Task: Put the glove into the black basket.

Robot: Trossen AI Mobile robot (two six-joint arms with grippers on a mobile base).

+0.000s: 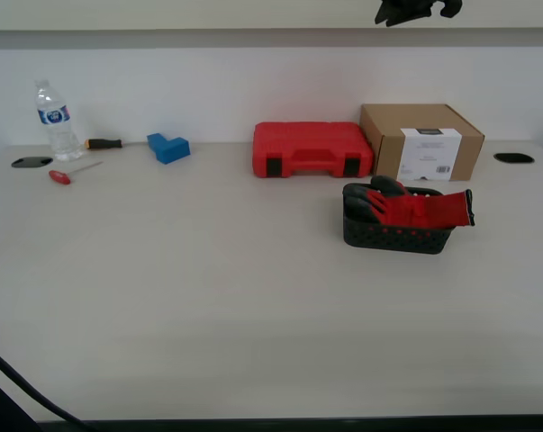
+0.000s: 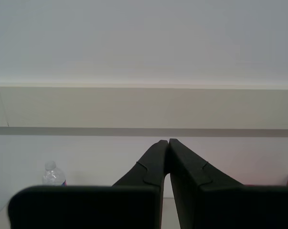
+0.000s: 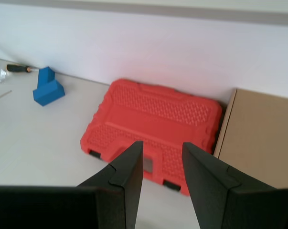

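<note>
Glove (image 1: 413,208) already lying in the black basket (image 1: 395,238), at about 3 o'clock of table centre in the exterior view — dark fingers inside, red cuff draped over the rim toward 3 o'clock and hanging partly out. Task judged essentially done; at most a tuck of the overhanging cuff left.

First gripper (image 3: 161,148) raised and parted to a narrow gap, holding nothing, looking down on the red tool case (image 3: 151,124) and cardboard box (image 3: 258,133). Second gripper (image 2: 168,141) closed tip to tip, empty, aimed at the wall.

Cardboard box (image 1: 421,140) at 12 o'clock of the basket carries a white label (image 1: 429,154) — print too small to read. Water bottle (image 1: 55,120) at far 10 o'clock bears a blue label, wording illegible.
</note>
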